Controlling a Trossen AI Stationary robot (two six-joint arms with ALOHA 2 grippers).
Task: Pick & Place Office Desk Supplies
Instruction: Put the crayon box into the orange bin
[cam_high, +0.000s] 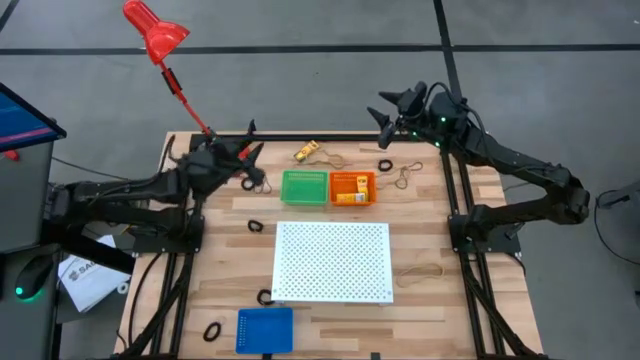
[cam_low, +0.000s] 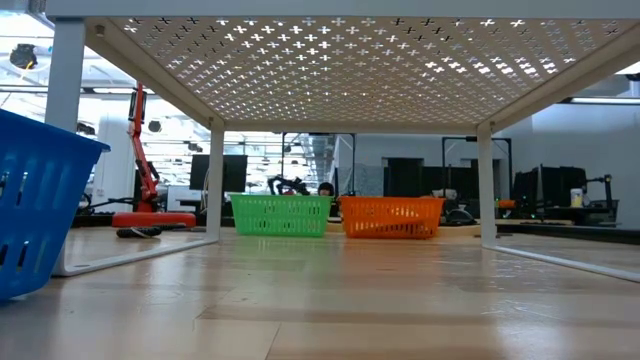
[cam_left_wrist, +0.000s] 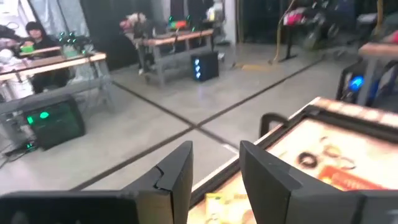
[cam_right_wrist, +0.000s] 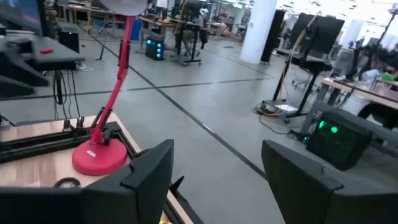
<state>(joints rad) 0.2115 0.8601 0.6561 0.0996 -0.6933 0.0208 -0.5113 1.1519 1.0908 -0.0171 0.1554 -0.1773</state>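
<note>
The supplies lie loose on the far half of the table. A yellow block (cam_high: 306, 152) sits beside a tan rubber band (cam_high: 331, 159), with a black ring (cam_high: 385, 164) and another rubber band (cam_high: 403, 178) to their right. More yellow blocks lie inside the orange tray (cam_high: 352, 188), and the green tray (cam_high: 304, 187) stands beside it. Black loops (cam_high: 254, 225) lie along the table's left side. My left gripper (cam_high: 254, 141) hovers open at the far-left corner. In its wrist view (cam_left_wrist: 214, 180) the yellow block (cam_left_wrist: 221, 202) shows below the fingers. My right gripper (cam_high: 381, 108) is open, raised beyond the far edge (cam_right_wrist: 214, 180).
A white perforated board (cam_high: 332, 262) on legs covers the table's middle. A blue tray (cam_high: 265, 330) stands at the near edge. The red lamp's base (cam_right_wrist: 99, 155) stands at the far-left corner, and its head (cam_high: 155, 30) reaches beyond the table. Another rubber band (cam_high: 420, 270) lies right of the board.
</note>
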